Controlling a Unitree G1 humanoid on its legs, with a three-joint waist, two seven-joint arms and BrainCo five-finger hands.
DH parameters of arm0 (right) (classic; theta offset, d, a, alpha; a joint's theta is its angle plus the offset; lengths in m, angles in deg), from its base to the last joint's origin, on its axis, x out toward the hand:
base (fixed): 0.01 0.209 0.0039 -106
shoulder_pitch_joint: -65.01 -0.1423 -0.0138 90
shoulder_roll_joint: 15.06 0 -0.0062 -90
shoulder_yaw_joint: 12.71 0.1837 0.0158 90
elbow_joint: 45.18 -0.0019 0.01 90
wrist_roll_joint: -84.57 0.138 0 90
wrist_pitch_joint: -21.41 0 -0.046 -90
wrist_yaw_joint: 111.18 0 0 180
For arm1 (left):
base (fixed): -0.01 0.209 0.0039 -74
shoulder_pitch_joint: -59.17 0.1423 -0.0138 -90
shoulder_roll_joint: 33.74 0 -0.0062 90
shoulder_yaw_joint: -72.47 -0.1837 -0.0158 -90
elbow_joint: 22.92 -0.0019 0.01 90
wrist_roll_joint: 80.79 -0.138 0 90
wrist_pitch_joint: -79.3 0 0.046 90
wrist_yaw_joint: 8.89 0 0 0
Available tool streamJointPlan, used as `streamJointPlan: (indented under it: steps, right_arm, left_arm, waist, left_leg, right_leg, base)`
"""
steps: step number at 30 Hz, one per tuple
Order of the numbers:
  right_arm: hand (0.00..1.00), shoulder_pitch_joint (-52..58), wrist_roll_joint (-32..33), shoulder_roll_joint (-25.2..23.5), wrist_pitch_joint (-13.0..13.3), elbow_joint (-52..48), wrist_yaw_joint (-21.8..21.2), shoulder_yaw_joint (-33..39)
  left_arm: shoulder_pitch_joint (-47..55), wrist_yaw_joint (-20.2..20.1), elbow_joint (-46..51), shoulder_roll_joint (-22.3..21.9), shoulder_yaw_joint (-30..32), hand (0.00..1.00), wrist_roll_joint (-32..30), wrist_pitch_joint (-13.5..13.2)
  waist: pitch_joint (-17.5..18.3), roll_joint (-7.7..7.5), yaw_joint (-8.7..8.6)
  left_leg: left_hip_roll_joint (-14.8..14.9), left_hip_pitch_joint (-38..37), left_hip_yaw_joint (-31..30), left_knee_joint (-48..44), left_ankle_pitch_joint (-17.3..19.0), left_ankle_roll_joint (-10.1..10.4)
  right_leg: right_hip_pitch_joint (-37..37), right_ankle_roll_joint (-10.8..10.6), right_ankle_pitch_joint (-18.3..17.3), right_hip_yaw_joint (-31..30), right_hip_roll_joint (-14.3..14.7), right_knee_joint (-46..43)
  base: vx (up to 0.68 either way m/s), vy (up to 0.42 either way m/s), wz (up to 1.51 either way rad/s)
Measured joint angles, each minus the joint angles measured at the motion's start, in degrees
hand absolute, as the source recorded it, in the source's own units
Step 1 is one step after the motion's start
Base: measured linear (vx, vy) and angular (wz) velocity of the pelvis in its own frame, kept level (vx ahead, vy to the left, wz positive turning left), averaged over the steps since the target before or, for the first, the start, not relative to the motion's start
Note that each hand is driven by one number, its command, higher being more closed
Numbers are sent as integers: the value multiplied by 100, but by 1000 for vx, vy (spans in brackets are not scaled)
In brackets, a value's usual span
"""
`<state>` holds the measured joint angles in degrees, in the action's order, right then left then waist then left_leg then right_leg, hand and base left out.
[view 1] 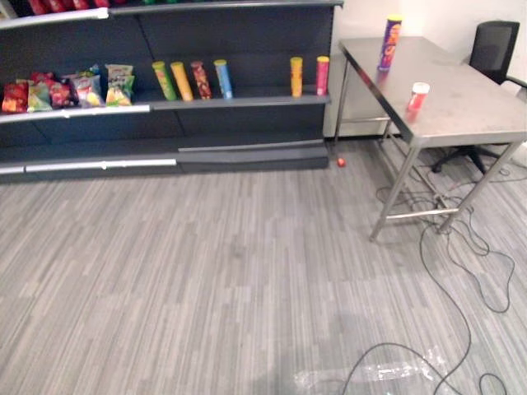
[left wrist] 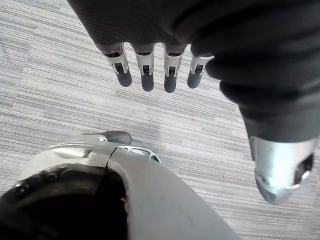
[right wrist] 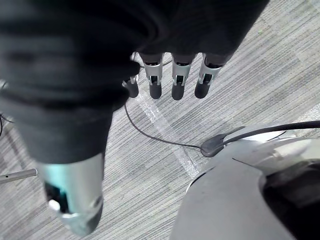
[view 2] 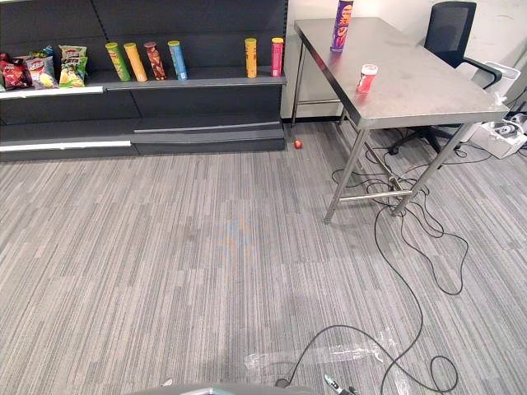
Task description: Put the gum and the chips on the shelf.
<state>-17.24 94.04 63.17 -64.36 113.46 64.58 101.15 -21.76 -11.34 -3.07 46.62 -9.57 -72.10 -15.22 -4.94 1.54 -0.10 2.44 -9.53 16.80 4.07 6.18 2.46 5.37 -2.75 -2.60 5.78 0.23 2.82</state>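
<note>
A purple chips can (view 1: pixel 389 43) stands upright at the far end of the steel table (view 1: pixel 461 115) on the right. A small red-and-white gum container (view 1: pixel 418 96) stands nearer on the same table. The dark shelf (view 1: pixel 239 102) runs along the back wall to the left. My left hand (left wrist: pixel 146 70) hangs over the grey floor with its fingers straight and nothing in it. My right hand (right wrist: pixel 177 75) hangs the same way, also open and holding nothing. Both hands are far from the table and the shelf.
Several chip cans (view 1: pixel 198 80) and snack bags (view 1: pixel 74 89) stand on the middle shelf board, with a gap between the cans. A small red ball (view 1: pixel 341 162) lies by the shelf's foot. A black office chair (view 1: pixel 492 49) stands behind the table. Striped grey carpet lies between me and both.
</note>
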Motion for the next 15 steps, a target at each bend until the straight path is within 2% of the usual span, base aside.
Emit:
streamJointPlan:
  steps: [7, 8, 15]
  right_arm:
    - [0, -2, 64, -15, 0, 3, -4, 47]
    - [0, -10, 68, -19, 0, 3, -4, 49]
    - [0, -30, 243, -30, 4, 9, -6, 56]
  left_arm:
    - [-27, 0, -23, 20, -84, 0, -2, -2]
    - [-27, 0, -23, 20, -84, 0, -3, -2]
    - [-39, -1, -22, 20, -81, 0, 2, -31]
  waist:
    - [-14, 1, 6]
    - [-46, -47, 5]
    - [-97, -12, 5]
  left_leg:
    - [-5, -61, 5, 82, -6, 10]
    - [-6, -69, 3, 84, -6, 10]
    - [-9, -81, -17, 88, -7, 10]
  right_leg:
    - [32, 0, 0, 18, 3, 12]
    - [46, 0, 0, 30, 2, 15]
    - [85, -1, -1, 73, -1, 28]
  base:
    - [4, -35, 0]
    - [0, 0, 0]
    - [-15, -36, 3]
